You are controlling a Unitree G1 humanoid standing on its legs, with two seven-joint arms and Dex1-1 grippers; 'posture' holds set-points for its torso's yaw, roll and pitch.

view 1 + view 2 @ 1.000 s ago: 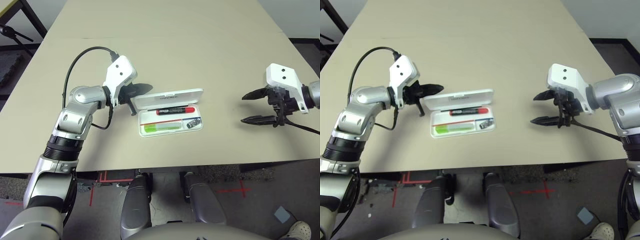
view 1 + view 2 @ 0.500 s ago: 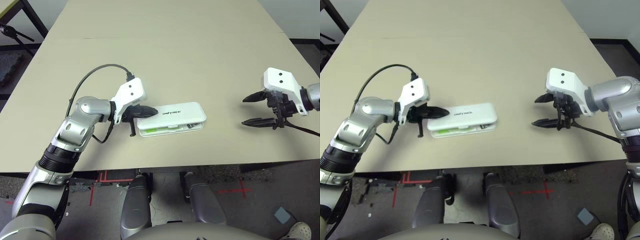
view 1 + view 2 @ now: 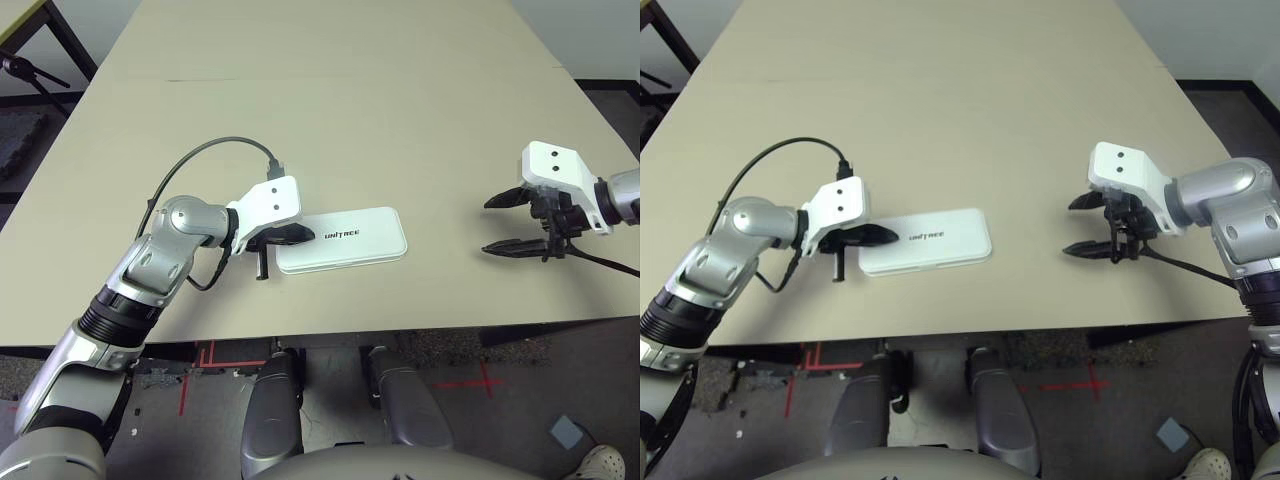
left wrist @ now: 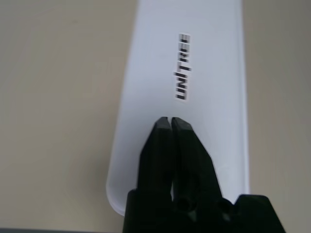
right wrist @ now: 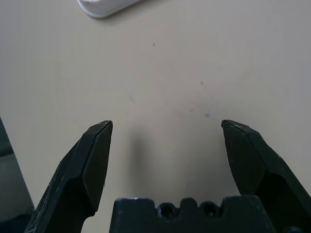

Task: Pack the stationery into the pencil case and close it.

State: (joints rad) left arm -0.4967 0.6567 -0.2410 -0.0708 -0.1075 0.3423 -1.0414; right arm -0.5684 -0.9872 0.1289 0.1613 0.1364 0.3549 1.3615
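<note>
**A:** Pencil case (image 3: 342, 239) lies flat on the tan table (image 3: 330, 110), lid down. White, rounded corners. The stationery would be inside; can't see any of it from here.

**B:** Any writing on it?

**A:** Small dark lettering on the lid (image 4: 182, 68), one short word in block capitals. From the head camera it reads like "UNITREE". In the left wrist view it runs lengthwise along the lid, just past the fingertips.

**B:** Left gripper?

**A:** Left gripper (image 4: 168, 121) has its two black fingers (image 4: 158, 145) pressed together, tips side by side with barely a seam between them. They sit over the end of the lid nearest that arm, tips on or just above the white surface; I can't tell whether they touch. Nothing pinched.

**B:** And the other?

**A:** Right gripper (image 3: 500, 224) is well apart from the case, off to the far side of it, held above bare table. Its fingers (image 5: 95, 160) are spread wide, holding nothing between them. In its wrist view a rounded white corner of the case (image 5: 104, 6) shows far beyond the fingertips.

**B:** Anything else?

**A:** Black cable (image 3: 190, 165) looping over the left arm.
</note>
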